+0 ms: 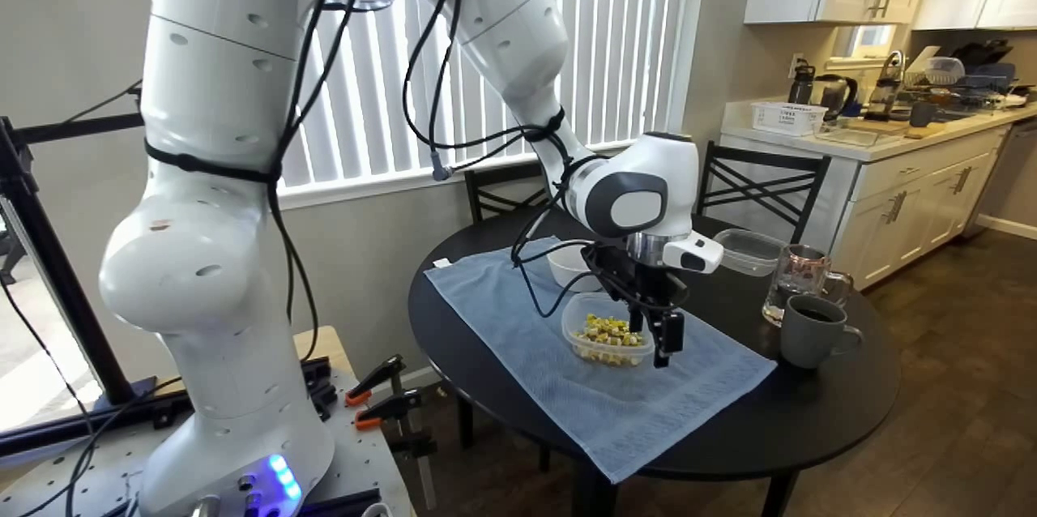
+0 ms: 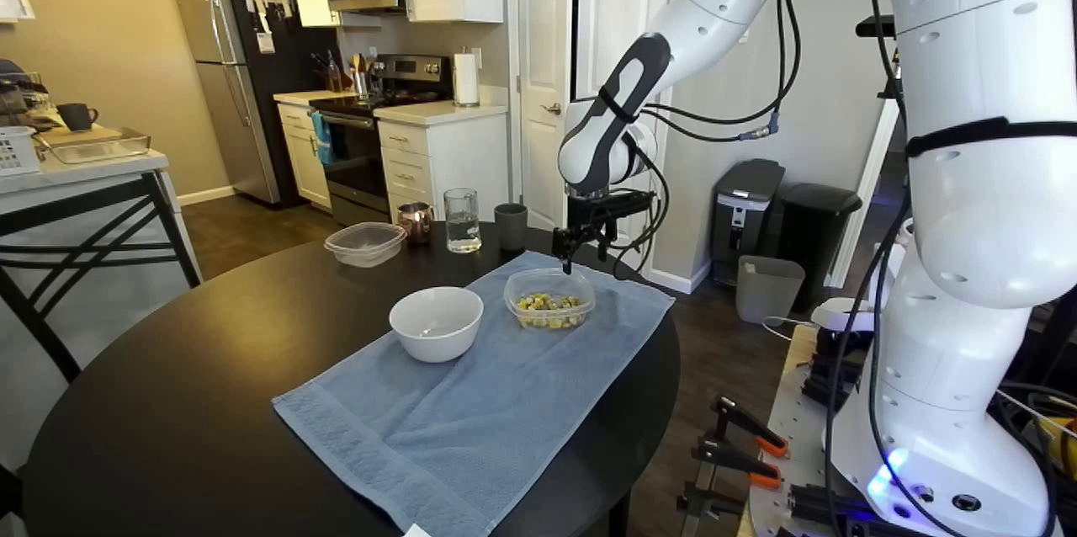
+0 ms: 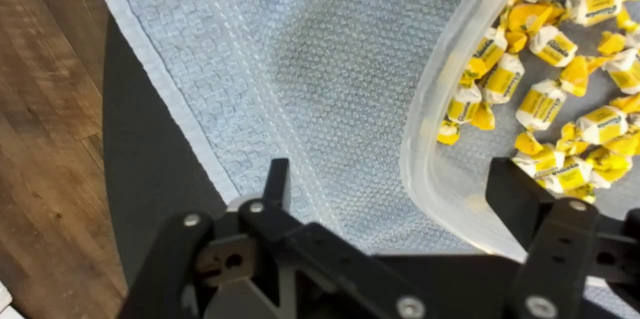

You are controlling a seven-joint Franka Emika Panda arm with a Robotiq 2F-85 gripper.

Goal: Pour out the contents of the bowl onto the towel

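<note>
The black two-fingered claw (image 3: 390, 174) is released, its fingers standing wide apart in the wrist view, with the large pale blue-grey rectangular towel (image 3: 320, 109) showing through the gap between them. Close beside and beneath the claw, a clear plastic bowl (image 2: 538, 281) with rounded corners stands upright on the towel. In the wrist view one finger overlaps the bowl's rim; whether the two touch I cannot tell. The contents, little yellow-and-white wrapped candies (image 3: 542, 104) (printed papers, twisted at the ends), lie loosely inside the clear plastic bowl, lower than the claw. In both exterior views a white round bowl (image 2: 436, 324) stands on the towel too, farther from the claw than the candies. Beneath the towel is a dark round table (image 2: 236, 352). Past the towel's edge, apart from the claw, it also bears a grey mug (image 2: 511, 227), a tall clear glass (image 2: 462, 223), a shiny copper mug (image 2: 415, 223) and a low clear plastic container (image 2: 365, 247).
</note>
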